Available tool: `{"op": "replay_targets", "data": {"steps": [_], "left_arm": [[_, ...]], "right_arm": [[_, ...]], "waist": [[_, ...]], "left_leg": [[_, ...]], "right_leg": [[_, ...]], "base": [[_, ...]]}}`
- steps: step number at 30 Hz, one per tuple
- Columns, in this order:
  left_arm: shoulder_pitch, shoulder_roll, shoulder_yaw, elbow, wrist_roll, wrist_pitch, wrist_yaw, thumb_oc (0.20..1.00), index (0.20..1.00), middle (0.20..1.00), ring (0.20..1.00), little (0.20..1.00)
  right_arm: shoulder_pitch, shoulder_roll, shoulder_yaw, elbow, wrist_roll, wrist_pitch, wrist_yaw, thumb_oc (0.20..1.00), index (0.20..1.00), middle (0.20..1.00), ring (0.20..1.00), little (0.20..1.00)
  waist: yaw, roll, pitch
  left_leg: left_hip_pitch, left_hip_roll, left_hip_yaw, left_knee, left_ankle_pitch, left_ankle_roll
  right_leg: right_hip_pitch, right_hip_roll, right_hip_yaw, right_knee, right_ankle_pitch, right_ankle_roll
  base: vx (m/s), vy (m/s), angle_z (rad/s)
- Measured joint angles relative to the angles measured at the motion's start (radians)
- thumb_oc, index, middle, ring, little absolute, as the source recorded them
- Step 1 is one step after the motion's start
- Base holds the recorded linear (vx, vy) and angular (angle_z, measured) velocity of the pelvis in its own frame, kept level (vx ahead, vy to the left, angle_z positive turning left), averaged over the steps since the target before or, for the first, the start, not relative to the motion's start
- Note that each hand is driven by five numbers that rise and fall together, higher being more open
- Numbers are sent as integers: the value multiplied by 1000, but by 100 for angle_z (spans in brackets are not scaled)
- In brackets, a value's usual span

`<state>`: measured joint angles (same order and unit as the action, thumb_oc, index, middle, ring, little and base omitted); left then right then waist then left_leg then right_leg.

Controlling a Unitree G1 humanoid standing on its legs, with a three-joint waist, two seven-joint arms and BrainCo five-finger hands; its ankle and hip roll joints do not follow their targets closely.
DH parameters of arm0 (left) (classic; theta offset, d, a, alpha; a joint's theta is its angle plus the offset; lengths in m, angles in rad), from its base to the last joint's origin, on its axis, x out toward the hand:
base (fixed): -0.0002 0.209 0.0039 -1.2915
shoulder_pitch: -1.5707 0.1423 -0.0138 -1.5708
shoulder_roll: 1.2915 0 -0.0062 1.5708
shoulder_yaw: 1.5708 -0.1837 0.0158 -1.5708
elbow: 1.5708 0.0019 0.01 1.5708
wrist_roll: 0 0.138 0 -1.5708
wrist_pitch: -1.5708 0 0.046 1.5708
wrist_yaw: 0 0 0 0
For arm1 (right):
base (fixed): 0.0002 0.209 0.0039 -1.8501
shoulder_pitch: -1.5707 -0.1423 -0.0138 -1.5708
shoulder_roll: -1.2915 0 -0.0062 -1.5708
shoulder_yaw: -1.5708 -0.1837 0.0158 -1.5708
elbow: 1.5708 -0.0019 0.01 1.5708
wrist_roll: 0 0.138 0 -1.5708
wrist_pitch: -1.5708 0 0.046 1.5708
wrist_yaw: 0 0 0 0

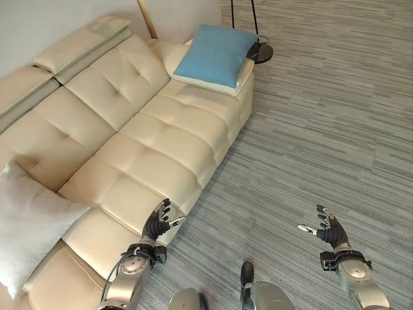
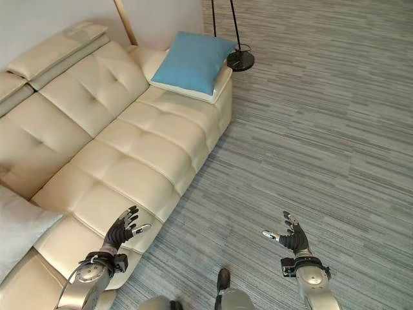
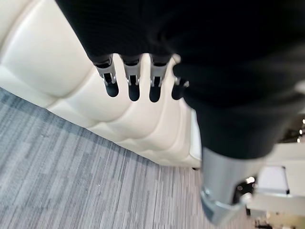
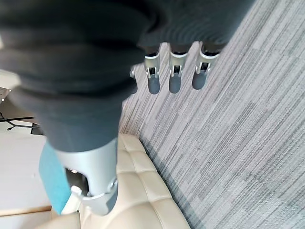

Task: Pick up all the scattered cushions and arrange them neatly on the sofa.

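Observation:
A blue cushion [image 1: 216, 53] lies on the far armrest end of the cream sofa [image 1: 161, 142], on top of a cream cushion [image 1: 242, 79]. A pale grey cushion [image 1: 29, 226] leans at the sofa's near left end. My left hand [image 1: 157, 223] hovers over the sofa's front edge, fingers [image 3: 133, 83] straight and holding nothing. My right hand [image 1: 330, 230] is over the carpet at the lower right, open and empty, fingers [image 4: 174, 76] extended. The blue cushion [image 4: 52, 179] also shows past the right arm.
Grey striped carpet [image 1: 322, 129] stretches to the right of the sofa. A floor lamp's black base [image 1: 260, 51] and thin poles stand by the sofa's far end. A wooden pole [image 1: 147, 18] leans against the wall behind the sofa.

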<state>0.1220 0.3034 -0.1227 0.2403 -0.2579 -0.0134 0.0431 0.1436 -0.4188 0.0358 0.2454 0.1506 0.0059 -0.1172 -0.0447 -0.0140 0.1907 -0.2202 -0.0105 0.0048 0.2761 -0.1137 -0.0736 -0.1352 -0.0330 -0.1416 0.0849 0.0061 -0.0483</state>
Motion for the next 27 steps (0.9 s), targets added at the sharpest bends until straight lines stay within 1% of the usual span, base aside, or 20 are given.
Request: {"op": "replay_targets", "data": {"steps": [1, 3, 4, 5, 6, 8, 9, 10, 11, 12, 13, 14, 15, 16, 17, 19, 21, 23, 24, 27], "left_arm": [[12, 1, 1, 2, 0, 0, 0, 1000, 1000, 1000, 1000, 1000], [31, 3, 3, 6, 1, -1, 0, 1000, 1000, 1000, 1000, 1000], [26, 3, 2, 29, 1, 0, -1, 1000, 1000, 1000, 1000, 1000], [16, 3, 3, 47, 1, 0, 0, 1000, 1000, 1000, 1000, 1000], [11, 3, 3, 54, 2, 0, 0, 1000, 1000, 1000, 1000, 1000], [26, 5, 3, 59, 1, 2, 0, 1000, 1000, 1000, 1000, 1000], [34, 5, -1, 58, 1, 2, 0, 1000, 1000, 1000, 1000, 1000], [57, 3, -15, 61, 1, 2, -1, 1000, 1000, 1000, 1000, 1000], [62, 12, -29, 53, 1, 2, -2, 1000, 1000, 1000, 1000, 1000], [65, 19, -36, 54, 1, 2, -5, 1000, 1000, 1000, 1000, 1000], [61, 26, -34, 49, 2, 2, -6, 1000, 1000, 1000, 1000, 1000], [54, 35, -33, 50, 2, 2, -7, 1000, 1000, 1000, 1000, 1000], [37, 48, -31, 54, 2, 4, -6, 1000, 1000, 1000, 1000, 1000], [20, 56, -30, 54, 2, 4, -5, 1000, 1000, 1000, 1000, 1000], [14, 67, -26, 54, 2, 3, -2, 1000, 1000, 1000, 1000, 1000], [-9, 82, -24, 56, 1, 3, -1, 1000, 1000, 1000, 1000, 1000], [-17, 90, -21, 55, 1, 3, 0, 1000, 1000, 1000, 1000, 1000], [-18, 93, -21, 52, 1, 2, 0, 1000, 1000, 1000, 1000, 1000], [-17, 92, -22, 53, 1, 2, 0, 1000, 1000, 1000, 1000, 1000], [-6, 89, -23, 55, 1, 4, -1, 1000, 1000, 1000, 1000, 1000]], "right_arm": [[-4, -4, 6, 2, 0, -1, 0, 1000, 1000, 1000, 1000, 1000], [-15, -10, 28, 7, 0, -1, -1, 1000, 1000, 1000, 1000, 1000], [-17, -8, 42, 27, 0, -1, -1, 1000, 1000, 1000, 1000, 1000], [-23, -8, 46, 37, 0, 0, 0, 1000, 1000, 1000, 1000, 1000], [-24, -7, 49, 40, 0, 0, 0, 1000, 1000, 1000, 1000, 1000], [-39, -8, 67, 67, -2, 1, 1, 1000, 1000, 1000, 1000, 1000], [-39, -8, 66, 59, -4, 0, 2, 1000, 1000, 1000, 1000, 1000], [-42, -12, 66, 57, -8, -1, 8, 1000, 1000, 1000, 1000, 1000], [-42, -11, 65, 53, -12, -2, 12, 1000, 1000, 1000, 1000, 1000], [-37, 0, 71, 58, -12, 1, 18, 1000, 1000, 1000, 1000, 1000], [-31, 5, 74, 46, -12, 0, 30, 1000, 1000, 1000, 1000, 1000], [-29, 13, 74, 44, -13, 1, 35, 1000, 1000, 1000, 1000, 1000], [-33, 27, 74, 49, -14, 2, 39, 1000, 1000, 1000, 1000, 1000], [-32, 33, 74, 48, -15, 2, 40, 1000, 1000, 1000, 1000, 1000], [-36, 43, 75, 50, -22, 3, 44, 1000, 1000, 1000, 1000, 1000], [-40, 50, 74, 47, -27, 2, 44, 1000, 1000, 1000, 1000, 1000], [-42, 63, 70, 47, -33, 2, 44, 1000, 1000, 1000, 1000, 1000], [-45, 69, 73, 43, -33, 2, 45, 1000, 1000, 1000, 1000, 1000], [-49, 70, 73, 44, -33, 2, 46, 1000, 1000, 1000, 1000, 1000], [-56, 70, 72, 44, -33, 2, 46, 1000, 1000, 1000, 1000, 1000]], "waist": [[10, 3, 0], [30, 11, -5], [31, 17, -4], [40, 23, 5], [44, 21, 6], [82, 29, 15], [79, 40, 16], [83, 72, 8], [68, 83, 7], [59, 73, 7], [64, 65, 7], [61, 56, 10], [60, 42, 14], [54, 34, 15], [64, 24, 17], [58, 18, 19], [55, 15, 18], [52, 5, 17], [52, 4, 19], [50, -8, 17]], "left_leg": [[-27, -5, -36, -71, 13, 1], [-50, -15, -154, -169, 59, -12], [-95, -28, -225, -246, 115, -20], [-101, -30, -252, -291, 135, -22], [-115, -29, -250, -302, 138, -25], [-119, -16, -211, -291, 149, -8], [-106, -15, -200, -276, 150, 6], [-58, -2, -178, -295, 163, 28], [-47, -4, -153, -300, 226, 38], [-33, -21, -114, -298, 234, 48], [-21, -35, -72, -297, 269, 66], [-14, -56, -66, -288, 286, 90], [1, -74, -43, -284, 283, 101], [9, -82, -30, -285, 262, 126], [22, -87, -11, -284, 278, 141], [52, -89, 8, -283, 248, 171], [86, -83, 23, -287, 237, 179], [110, -78, 38, -304, 213, 160], [110, -77, 43, -303, 221, 172], [123, -74, 61, -307, 205, 162]], "right_leg": [[22, 22, 29, -32, 18, -7], [49, 57, 84, -72, 30, -9], [71, 80, 109, -106, 12, -32], [81, 87, 116, -110, 9, -38], [82, 90, 123, -110, 8, -43], [96, 101, 205, -104, 0, -35], [109, 101, 233, -105, -22, -15], [120, 109, 256, -82, -42, 10], [112, 99, 266, -51, -64, 35], [92, 72, 284, 9, -129, 40], [78, 39, 277, 69, -163, 75], [77, 18, 277, 94, -183, 100], [61, -7, 275, 150, -217, 132], [46, -16, 275, 177, -223, 141], [15, -28, 268, 260, -242, 165], [-17, -50, 234, 338, -248, 178], [-62, -83, 171, 428, -252, 183], [-124, -107, 105, 391, -249, 183], [-136, -112, 89, 365, -246, 187], [-193, -109, 46, 229, -152, 190]], "base": [[179, 26, -107], [238, 21, -101], [270, 72, -81], [280, 132, -59], [213, 123, -59], [329, 259, -106], [487, 388, -131], [201, 159, -72], [275, 205, -74], [225, 143, -61], [221, 141, -63], [264, 165, -54], [117, 71, -31], [177, 100, -41], [203, 94, -38], [264, 112, -35], [172, 22, -22], [229, -32, -21], [172, -40, -16], [287, -104, -16]]}}
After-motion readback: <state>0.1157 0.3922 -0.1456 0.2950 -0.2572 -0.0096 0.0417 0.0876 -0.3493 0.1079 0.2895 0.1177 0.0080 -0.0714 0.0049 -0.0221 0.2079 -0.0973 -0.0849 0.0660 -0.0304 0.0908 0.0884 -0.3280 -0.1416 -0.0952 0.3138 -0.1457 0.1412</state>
